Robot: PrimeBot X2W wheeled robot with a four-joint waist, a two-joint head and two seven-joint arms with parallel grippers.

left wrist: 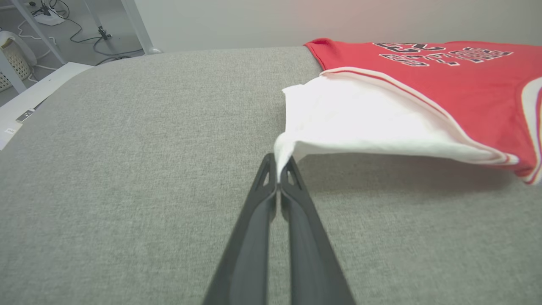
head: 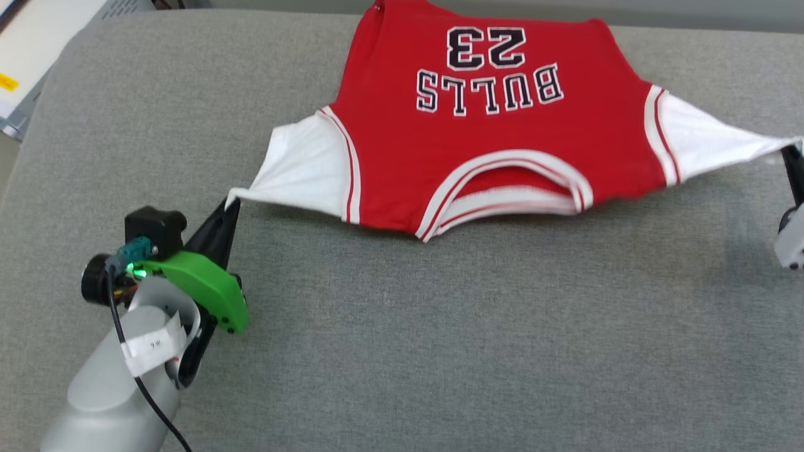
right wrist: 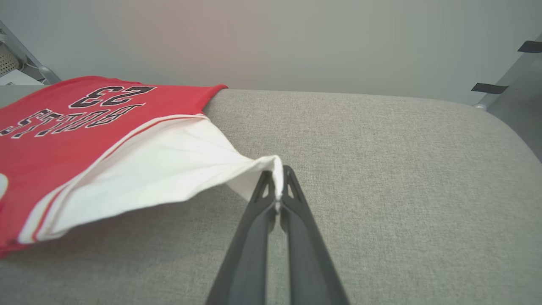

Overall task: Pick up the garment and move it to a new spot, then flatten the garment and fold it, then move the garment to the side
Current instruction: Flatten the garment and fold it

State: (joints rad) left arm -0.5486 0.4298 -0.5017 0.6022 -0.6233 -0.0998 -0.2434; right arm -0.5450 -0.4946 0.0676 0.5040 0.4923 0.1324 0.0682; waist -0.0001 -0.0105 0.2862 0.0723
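head view, red garment [head: 490,157] stretched between both clamped jaws

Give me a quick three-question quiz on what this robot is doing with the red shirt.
1. True or false: the left fingers and the right fingers each pinch a white sleeve tip of the garment.
2. The garment's number reads: A) 32, B) 23, C) 45.
3. Fill in: the garment's collar points ___ the robot (toward / away from).
Key: 1 true; 2 B; 3 toward.
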